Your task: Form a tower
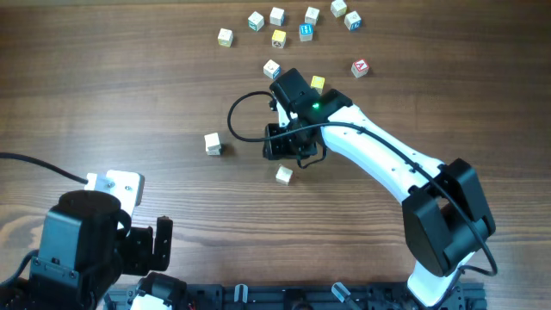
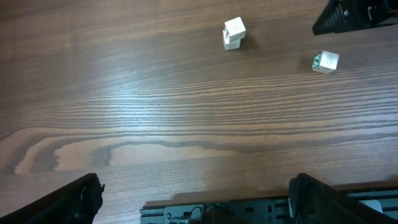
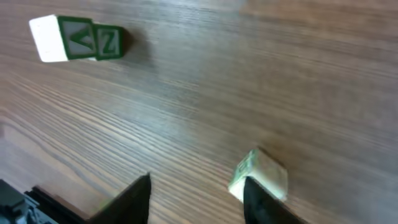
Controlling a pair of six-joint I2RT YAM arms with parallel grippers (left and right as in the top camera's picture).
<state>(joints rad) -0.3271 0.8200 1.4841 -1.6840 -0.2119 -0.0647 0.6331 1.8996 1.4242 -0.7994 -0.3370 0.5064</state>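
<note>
Tower [image 1: 213, 144] of two pale cubes stands upright on desk [image 1: 103, 86], left of right tool [image 3: 198, 186] and apart from it. Right tool jaws partly open, empty; loose cube [image 3: 264, 177] just beside one finger. Left tool [image 2: 196, 186] spread wide, holding nothing.

**A:** Where is the table open?

**B:** The left side of the wooden table [image 1: 103, 95] is bare wood, from the left gripper [image 1: 148, 245] at the near edge up to the small stack of cubes [image 1: 213, 144].

**A:** What stands in the way?

**B:** The right arm [image 1: 379, 151] lies slantwise across the right half. Its black cable [image 1: 231, 114] loops out toward the stack. A loose cube [image 1: 283, 175] sits just beside one finger of the right gripper [image 3: 198, 186]. A scatter of cubes [image 1: 278, 38] lines the far edge, with bare wood between them and the stack.
</note>
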